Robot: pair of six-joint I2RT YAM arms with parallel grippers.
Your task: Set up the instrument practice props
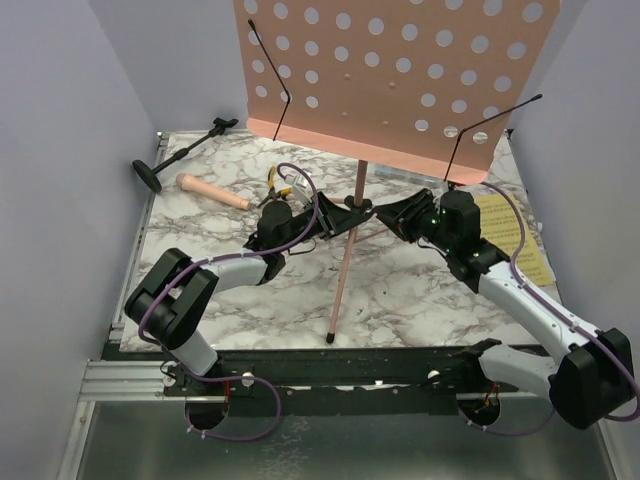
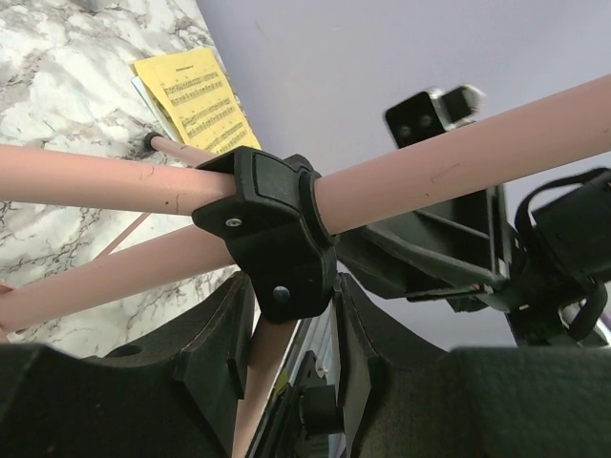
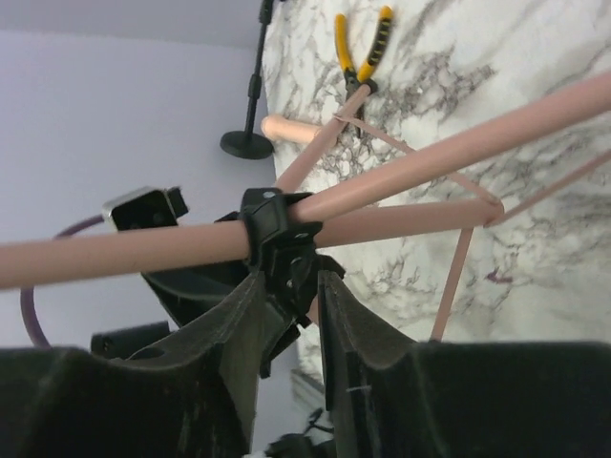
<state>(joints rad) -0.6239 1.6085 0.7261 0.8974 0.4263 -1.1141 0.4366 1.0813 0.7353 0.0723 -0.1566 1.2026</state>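
Note:
The pink perforated music stand point(image 1: 390, 70) rises over the back of the marble table, and one leg point(image 1: 343, 275) reaches toward the near edge. My left gripper point(image 1: 338, 218) point(image 2: 291, 305) is shut on the stand's black tripod hub point(image 2: 272, 234) from the left. My right gripper point(image 1: 388, 214) point(image 3: 291, 286) is closing on the same hub point(image 3: 277, 234) from the right. Yellow and white music sheets point(image 1: 512, 238) point(image 2: 196, 100) lie flat at the right. The black mic stand point(image 1: 185, 150) lies on its side at the back left. The pink-beige microphone point(image 1: 212, 190) lies beside it.
Yellow-handled pliers point(image 1: 280, 185) point(image 3: 363, 48) lie behind my left gripper, near the stand's legs. Purple walls close in the table on the left, right and back. The stand's desk overhangs the back of the table, and two black wire arms point(image 1: 470, 130) hang from it.

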